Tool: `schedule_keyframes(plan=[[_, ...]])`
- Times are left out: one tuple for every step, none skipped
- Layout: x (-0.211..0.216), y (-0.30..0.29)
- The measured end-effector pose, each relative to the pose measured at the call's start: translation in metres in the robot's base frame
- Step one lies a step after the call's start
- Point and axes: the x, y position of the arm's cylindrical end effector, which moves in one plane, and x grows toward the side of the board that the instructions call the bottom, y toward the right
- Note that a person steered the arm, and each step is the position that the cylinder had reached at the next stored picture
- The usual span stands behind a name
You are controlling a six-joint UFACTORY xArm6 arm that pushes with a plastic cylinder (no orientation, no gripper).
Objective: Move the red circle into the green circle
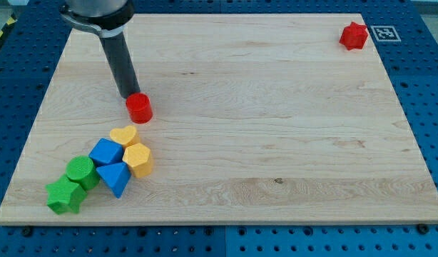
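Note:
The red circle [140, 107] lies on the wooden board [276, 107] at the view's left, above a cluster of blocks. The green circle [81, 171] sits at the lower left of that cluster, well below and left of the red circle. My tip [128, 96] is at the red circle's upper left edge, touching or nearly touching it. The rod rises from there toward the view's top.
The cluster also holds a yellow heart [123, 135], a yellow hexagon [138, 158], a blue cube [105, 152], a blue triangle [115, 178] and a green star [64, 195]. A red star [354, 36] lies at the top right corner.

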Motion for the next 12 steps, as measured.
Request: schedule_keyframes(plan=[[-0.011, -0.003], [-0.009, 0.01], [0.01, 0.039], [0.02, 0.057], [0.024, 0.056], [0.032, 0.05], [0.035, 0.041], [0.042, 0.03], [0.05, 0.016], [0.056, 0.001], [0.06, -0.017], [0.06, -0.031]])
